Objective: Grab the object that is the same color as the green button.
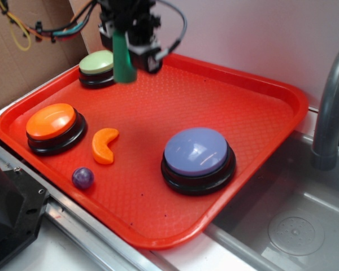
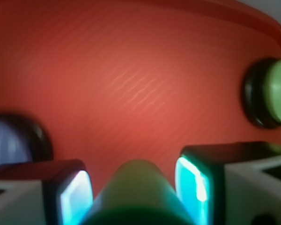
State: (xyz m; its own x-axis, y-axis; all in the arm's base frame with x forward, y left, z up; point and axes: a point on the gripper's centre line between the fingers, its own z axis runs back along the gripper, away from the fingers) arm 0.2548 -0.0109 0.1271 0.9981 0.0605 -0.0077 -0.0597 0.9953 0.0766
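Observation:
The object, a green cylinder block, hangs upright above the red tray at the back left, held between the jaws of my gripper. In the wrist view the cylinder fills the gap between the two fingers, which press on its sides, so the gripper is shut on it. The green button, pale and domed on a black base, sits just left of the cylinder in the tray's far corner; it shows in the wrist view at the right edge.
An orange-domed button stands at the tray's left. An orange crescent piece and a small purple ball lie near it. A large lavender-blue button sits front right. A grey faucet and sink lie to the right.

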